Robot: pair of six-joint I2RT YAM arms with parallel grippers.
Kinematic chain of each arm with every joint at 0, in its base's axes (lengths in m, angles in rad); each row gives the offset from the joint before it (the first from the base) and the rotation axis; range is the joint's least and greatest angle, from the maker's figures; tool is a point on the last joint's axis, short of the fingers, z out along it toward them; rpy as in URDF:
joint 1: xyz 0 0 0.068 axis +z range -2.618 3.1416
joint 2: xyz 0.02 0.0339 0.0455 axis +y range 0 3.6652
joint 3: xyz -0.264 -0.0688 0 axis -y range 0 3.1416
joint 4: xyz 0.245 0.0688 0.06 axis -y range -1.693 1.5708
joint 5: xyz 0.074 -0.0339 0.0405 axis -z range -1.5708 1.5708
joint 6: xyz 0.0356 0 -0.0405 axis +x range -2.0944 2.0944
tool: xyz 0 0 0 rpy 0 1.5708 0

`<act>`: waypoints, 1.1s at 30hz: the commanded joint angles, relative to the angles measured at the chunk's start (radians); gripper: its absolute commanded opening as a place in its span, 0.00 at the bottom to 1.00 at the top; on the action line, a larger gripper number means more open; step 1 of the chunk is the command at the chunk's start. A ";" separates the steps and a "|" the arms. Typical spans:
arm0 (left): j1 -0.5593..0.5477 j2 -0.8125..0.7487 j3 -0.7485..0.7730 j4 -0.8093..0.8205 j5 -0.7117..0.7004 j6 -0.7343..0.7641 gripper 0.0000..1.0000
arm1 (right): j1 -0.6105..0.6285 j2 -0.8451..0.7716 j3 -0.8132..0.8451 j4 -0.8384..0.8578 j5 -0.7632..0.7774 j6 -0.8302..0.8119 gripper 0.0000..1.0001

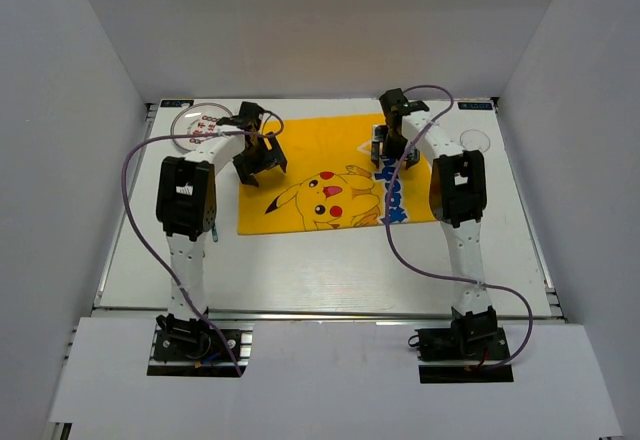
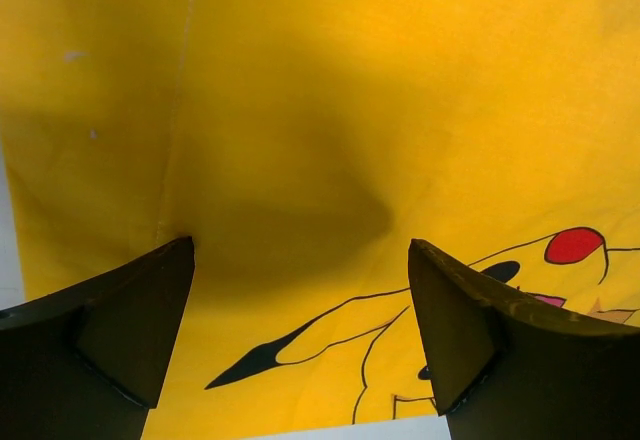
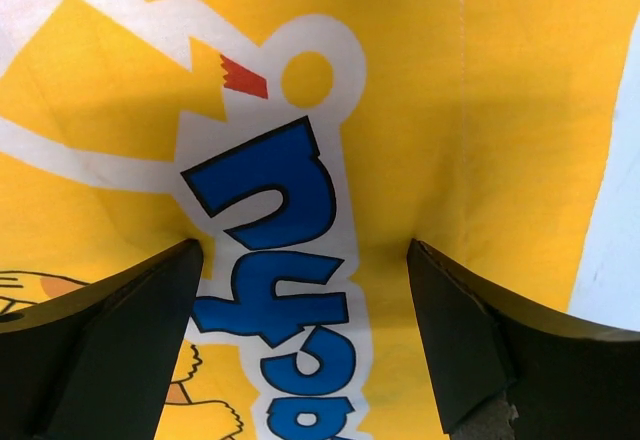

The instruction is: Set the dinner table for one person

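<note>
The white dinner table [image 1: 320, 270] carries a yellow cartoon-printed placemat [image 1: 320, 145] at its middle back. My left gripper [image 1: 262, 163] hangs open just above the placemat's left part, nothing between its fingers. In the left wrist view the left gripper [image 2: 300, 260] shows yellow cloth [image 2: 320, 110] and a strip of table [image 2: 350, 432] below it. My right gripper [image 1: 384, 152] stands open over the placemat's right part. In the right wrist view the right gripper [image 3: 305, 260] straddles blue printed letters [image 3: 270, 200], holding nothing, with bare table [image 3: 615, 220] at the right.
A round clear plate with a printed pattern [image 1: 197, 123] lies at the back left, beside the left arm. A small clear round dish or glass [image 1: 473, 141] sits at the back right. White walls close in the table on three sides.
</note>
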 commanded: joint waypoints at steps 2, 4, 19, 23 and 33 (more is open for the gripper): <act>0.009 0.083 0.067 -0.020 -0.029 0.008 0.98 | -0.019 0.083 0.092 -0.049 0.029 -0.011 0.89; 0.019 0.123 0.134 -0.050 -0.034 0.013 0.98 | -0.026 0.083 0.090 -0.040 0.018 -0.008 0.89; 0.010 0.101 0.184 -0.066 -0.094 0.026 0.98 | -0.019 0.025 -0.002 0.018 -0.025 0.016 0.89; 0.010 0.049 0.191 -0.073 -0.097 0.023 0.98 | -0.025 -0.007 0.032 0.008 -0.025 0.016 0.89; 0.019 -0.096 0.315 -0.142 -0.137 0.014 0.98 | -0.014 -0.257 0.150 -0.029 -0.033 0.019 0.89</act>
